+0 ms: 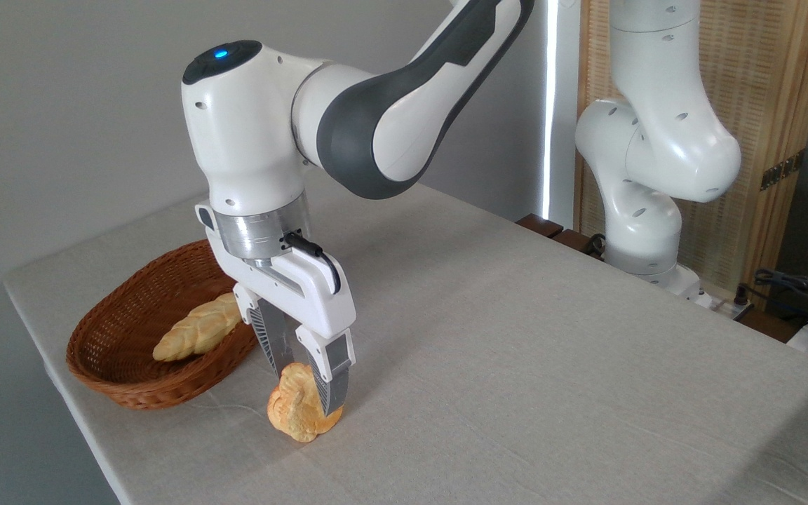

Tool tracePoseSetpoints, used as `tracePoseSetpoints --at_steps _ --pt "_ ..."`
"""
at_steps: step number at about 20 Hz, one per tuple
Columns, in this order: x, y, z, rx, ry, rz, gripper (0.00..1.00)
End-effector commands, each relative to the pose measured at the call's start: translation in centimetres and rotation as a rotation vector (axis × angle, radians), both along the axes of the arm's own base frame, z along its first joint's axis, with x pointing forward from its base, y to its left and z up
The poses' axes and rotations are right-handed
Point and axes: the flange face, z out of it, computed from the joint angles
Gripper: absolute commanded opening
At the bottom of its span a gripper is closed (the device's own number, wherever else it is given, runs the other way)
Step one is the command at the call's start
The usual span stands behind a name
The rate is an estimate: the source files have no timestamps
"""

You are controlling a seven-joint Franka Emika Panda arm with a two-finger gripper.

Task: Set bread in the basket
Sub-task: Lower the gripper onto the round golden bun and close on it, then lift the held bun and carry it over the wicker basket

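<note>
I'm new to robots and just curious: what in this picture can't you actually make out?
- Bun: right side partly hidden behind one jaw.
- Basket: right end hidden behind the jaws.
- Braided loaf: right tip hidden likewise.
- Arm's upper part: cut off by the top edge.

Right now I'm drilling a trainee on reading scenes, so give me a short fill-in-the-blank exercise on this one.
1. The gripper is open around the small golden ____.
2. The basket already holds a long pale braided ____.
3. The bun sits on the tablecloth, to the ____ of the basket in the picture.

Missing words: bun; loaf; right
</note>
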Motion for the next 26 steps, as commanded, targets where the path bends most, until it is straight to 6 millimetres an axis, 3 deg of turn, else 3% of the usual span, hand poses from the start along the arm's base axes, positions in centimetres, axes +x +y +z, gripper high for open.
tracePoseSetpoints --at_steps 1,4,6,21,26 --pt "0.15 0.0 0.16 0.011 -0.028 -0.015 0.68" --pt "0.14 0.0 0.14 0.011 -0.027 -0.028 0.51" --pt "0.13 0.18 0.13 0.012 -0.025 -0.035 0.46" --pt "0.0 0.14 0.33 0.002 -0.022 -0.025 0.33" --pt "0.0 0.14 0.33 0.002 -0.022 -0.028 0.33"
